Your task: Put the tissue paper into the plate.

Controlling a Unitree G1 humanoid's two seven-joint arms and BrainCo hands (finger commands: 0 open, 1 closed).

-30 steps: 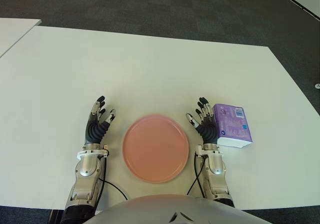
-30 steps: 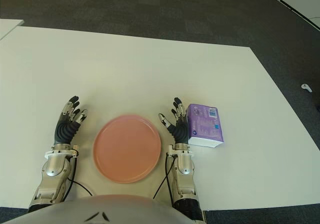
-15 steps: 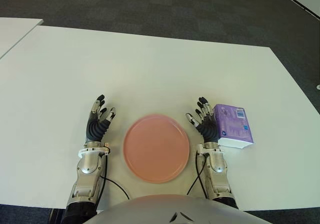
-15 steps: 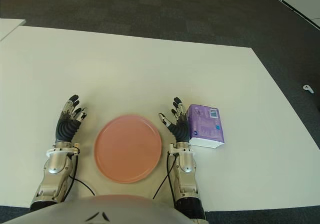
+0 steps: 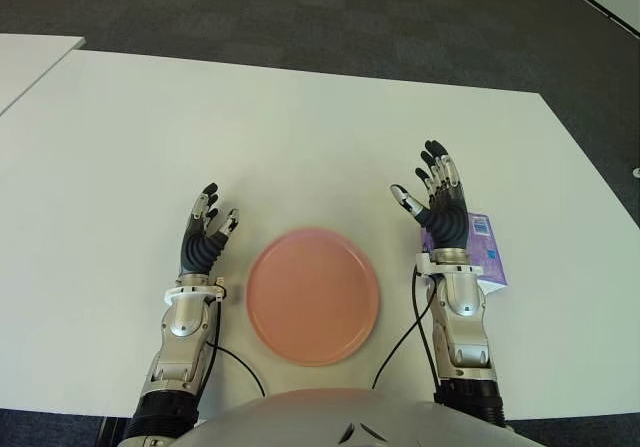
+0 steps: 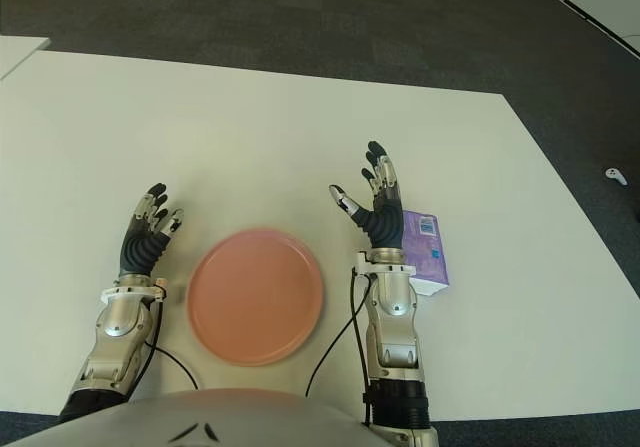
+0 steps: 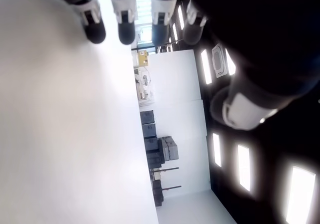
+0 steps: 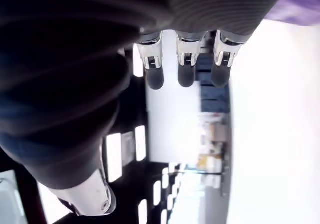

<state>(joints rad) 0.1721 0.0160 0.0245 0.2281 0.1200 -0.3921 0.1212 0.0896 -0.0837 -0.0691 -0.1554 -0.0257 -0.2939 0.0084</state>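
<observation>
A round pink plate (image 5: 312, 295) lies on the white table (image 5: 300, 137) right in front of me. The tissue paper is a purple pack (image 5: 484, 252) lying flat on the table to the right of the plate, partly hidden behind my right wrist. My right hand (image 5: 434, 196) is lifted above the table, fingers spread and upright, holding nothing, just left of and above the pack. My left hand (image 5: 207, 229) shows to the left of the plate, fingers spread, also holding nothing.
Dark carpet floor (image 5: 330, 17) lies beyond the table's far edge. A second white table corner (image 5: 30, 52) shows at the far left. Cables (image 5: 225, 362) run along my forearms near the table's front edge.
My right hand has risen off the table and moved up and forward beside the purple pack. The left hand has shifted slightly. Plate and pack have not moved.
</observation>
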